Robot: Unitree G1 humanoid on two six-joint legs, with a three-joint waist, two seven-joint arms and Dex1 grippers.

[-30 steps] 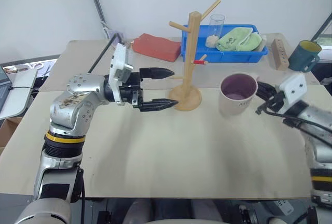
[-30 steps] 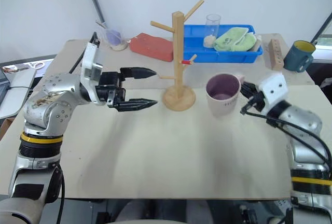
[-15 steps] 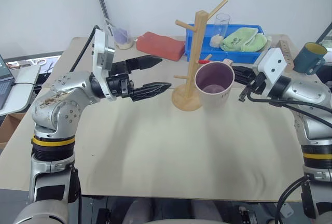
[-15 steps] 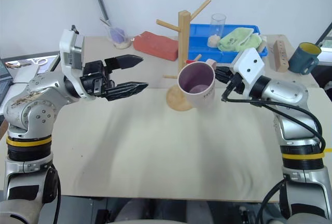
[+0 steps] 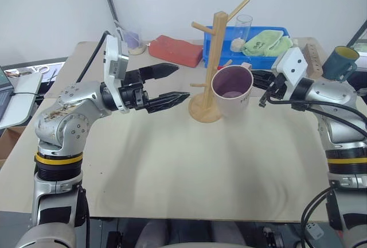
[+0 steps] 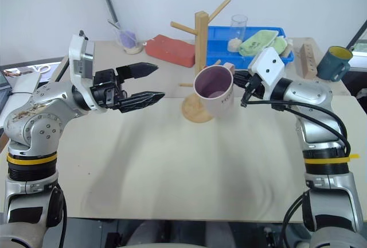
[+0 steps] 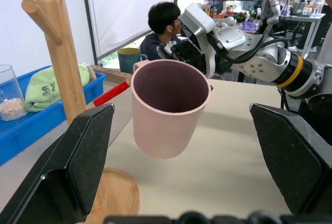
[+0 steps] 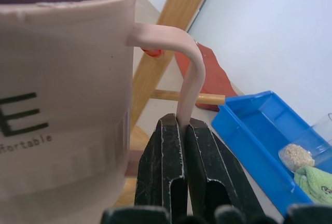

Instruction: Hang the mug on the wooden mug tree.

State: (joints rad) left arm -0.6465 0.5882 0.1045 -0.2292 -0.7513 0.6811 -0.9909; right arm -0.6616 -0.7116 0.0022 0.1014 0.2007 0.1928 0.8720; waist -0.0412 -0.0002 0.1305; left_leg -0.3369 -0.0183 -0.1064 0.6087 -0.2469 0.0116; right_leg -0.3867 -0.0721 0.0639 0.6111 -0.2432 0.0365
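1. Mug (image 5: 230, 92) hangs in the air above the table (image 5: 189, 167), upright with its dark purple mouth upward, just to the right of the wooden mug tree (image 5: 213, 58) and in front of the tree's red-tipped peg (image 7: 111, 93).
2. The right gripper (image 8: 179, 136) has its two black fingers pressed together on the mug's loop handle (image 8: 184, 86), pinching the lower part of the loop; the arm reaches in from the right side of the table.
3. In the right wrist view, the red tip sits just behind the top of the handle; whether they touch cannot be told.
4. The left gripper (image 5: 166, 83) is held above the table left of the tree's round base (image 5: 205, 111), pointing toward it, its fingers spread apart and holding nothing.
5. Behind the tree lie a red block (image 5: 175, 50) and a blue tray (image 5: 258, 59) with a green cloth (image 5: 265, 42) and a clear glass (image 5: 241, 31).
6. A dark teal mug (image 5: 339, 62) and a small wooden block with holes (image 5: 313, 57) stand at the far right edge.
7. In the left wrist view, a person (image 7: 163, 24) sits beyond the table.
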